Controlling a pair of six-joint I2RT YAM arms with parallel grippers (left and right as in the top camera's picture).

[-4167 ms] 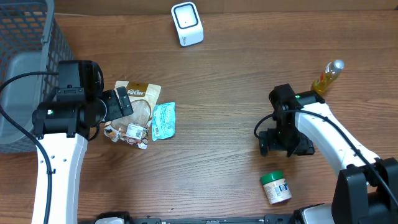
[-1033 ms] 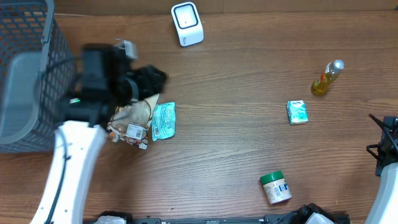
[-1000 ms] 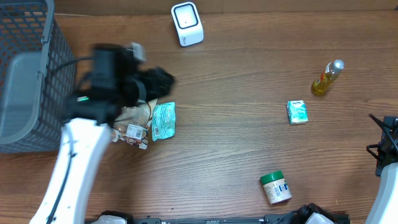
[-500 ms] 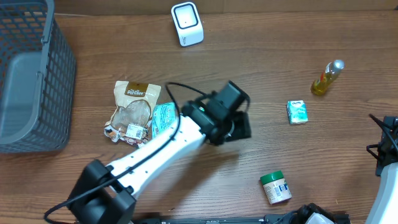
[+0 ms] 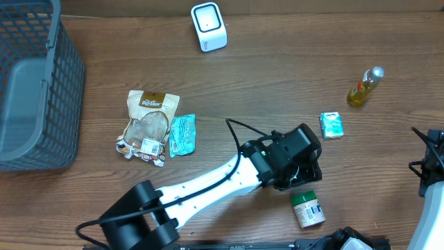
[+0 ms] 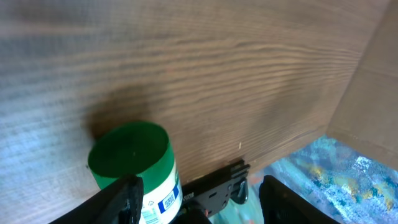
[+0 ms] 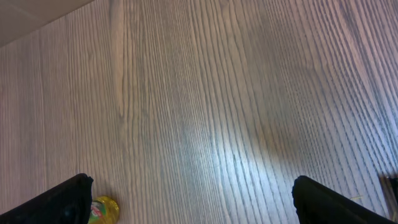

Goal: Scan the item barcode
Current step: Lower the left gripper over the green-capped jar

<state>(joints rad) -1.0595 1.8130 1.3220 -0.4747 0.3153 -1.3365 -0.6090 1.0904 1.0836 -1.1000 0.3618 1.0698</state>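
Green-lidded jar (image 5: 307, 209): lying on its side near the front edge of the table (image 5: 243, 90); judging by the arm over it, this is the item being lined up for scanning.
Left gripper (image 6: 198, 200): hanging just beside the jar, jaws standing apart and clasping nothing. In the wrist view the lid is sitting off towards one finger rather than centred in the gap.
Step in hand: probably the approach to the pick.
Doing it well: shifting sideways until the round body is sitting squarely between the fingers, then closing across it while leaving the printed label uncovered.
Edges: the front edge is running close by the jar, so a sideways nudge risks rolling it off.
Open room: bare wood is stretching up towards the white scanner (image 5: 209, 26). The small green box (image 5: 331, 125) is sitting near the arm, and the bottle (image 5: 364, 87), snack bags (image 5: 149, 125) and basket (image 5: 28, 83) are lying well apart.
Right gripper (image 7: 202, 200): waiting at the right edge, fingers spread wide over bare wood — holding nothing.
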